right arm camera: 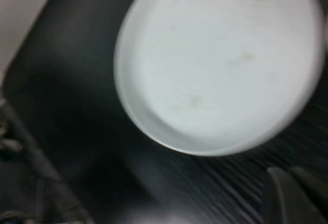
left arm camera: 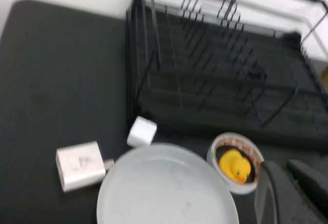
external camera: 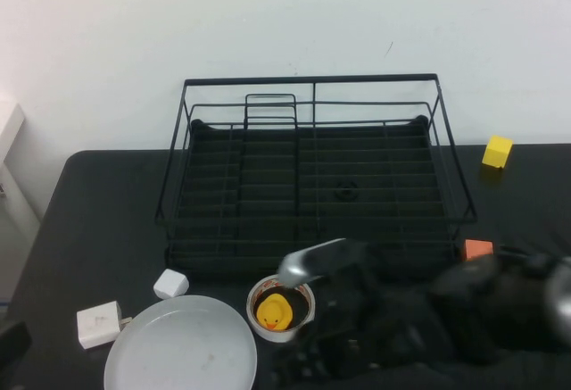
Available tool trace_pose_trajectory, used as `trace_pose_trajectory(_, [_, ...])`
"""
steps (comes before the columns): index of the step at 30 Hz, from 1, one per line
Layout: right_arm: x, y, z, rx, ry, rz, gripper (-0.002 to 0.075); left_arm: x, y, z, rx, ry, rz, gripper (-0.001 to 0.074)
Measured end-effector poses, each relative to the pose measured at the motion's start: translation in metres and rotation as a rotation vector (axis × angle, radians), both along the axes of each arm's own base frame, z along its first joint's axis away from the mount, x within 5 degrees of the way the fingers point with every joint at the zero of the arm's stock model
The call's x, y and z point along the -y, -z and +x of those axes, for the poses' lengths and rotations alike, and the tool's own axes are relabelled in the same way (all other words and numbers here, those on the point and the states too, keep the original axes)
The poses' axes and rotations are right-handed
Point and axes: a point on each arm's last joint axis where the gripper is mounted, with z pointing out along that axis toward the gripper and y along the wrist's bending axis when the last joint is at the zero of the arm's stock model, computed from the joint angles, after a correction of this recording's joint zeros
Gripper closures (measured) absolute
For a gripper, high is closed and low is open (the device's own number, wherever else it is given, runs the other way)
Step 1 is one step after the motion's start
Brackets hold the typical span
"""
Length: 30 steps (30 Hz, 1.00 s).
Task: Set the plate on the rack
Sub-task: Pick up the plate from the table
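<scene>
The plate [external camera: 180,347] lies flat on the black table at the near left, and also shows in the left wrist view [left arm camera: 164,188] and the right wrist view [right arm camera: 220,65]. The rack [external camera: 312,176] stands empty behind it, also seen in the left wrist view [left arm camera: 225,65]. My right arm [external camera: 428,319] is a dark blur reaching from the right toward the plate. My right gripper [right arm camera: 293,188] hovers over the table just off the plate's rim, fingers together and empty. My left gripper [left arm camera: 289,183] hangs above the near table left of the plate, fingers together and empty.
A white tape ring holding a yellow duck [external camera: 280,310] sits right of the plate. A white cube [external camera: 170,283] and a white charger [external camera: 98,324] lie to its left. An orange block [external camera: 478,249] and a yellow cube [external camera: 498,151] are at the right.
</scene>
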Motion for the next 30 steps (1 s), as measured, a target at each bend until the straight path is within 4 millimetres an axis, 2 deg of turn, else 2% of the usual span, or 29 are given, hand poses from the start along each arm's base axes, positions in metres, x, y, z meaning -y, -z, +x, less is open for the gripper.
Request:
trace_pose_trajectory(4, [-0.024, 0.018, 0.012, -0.066, -0.031, 0.039, 0.0723, -0.001, -0.003, -0.002, 0.043, -0.006, 0.006, 0.0735])
trace_pose_trajectory(7, [-0.036, 0.031, 0.021, -0.120, -0.012, 0.056, 0.0655, -0.001, -0.002, -0.002, 0.046, -0.007, 0.005, 0.0735])
trace_pose_trajectory(12, [-0.040, 0.052, 0.026, -0.190, 0.045, 0.035, 0.0347, 0.000, 0.001, -0.002, 0.050, 0.008, 0.003, 0.0735])
trace_pose_trajectory(15, [-0.038, 0.056, 0.029, -0.183, 0.079, 0.008, 0.0239, 0.001, 0.000, -0.002, 0.056, 0.021, 0.008, 0.0735])
trace_pose_trajectory(20, [-0.038, 0.061, 0.034, -0.167, 0.106, -0.015, 0.0217, 0.001, 0.000, -0.002, 0.057, 0.023, 0.006, 0.0736])
trace_pose_trajectory(26, [-0.054, 0.067, 0.045, -0.145, 0.047, 0.022, 0.0277, 0.001, 0.000, -0.002, 0.058, 0.024, 0.007, 0.0736])
trace_pose_trajectory(30, [-0.057, 0.069, 0.048, -0.140, 0.048, 0.024, 0.0299, 0.001, 0.000, -0.002, 0.058, 0.024, 0.007, 0.0736])
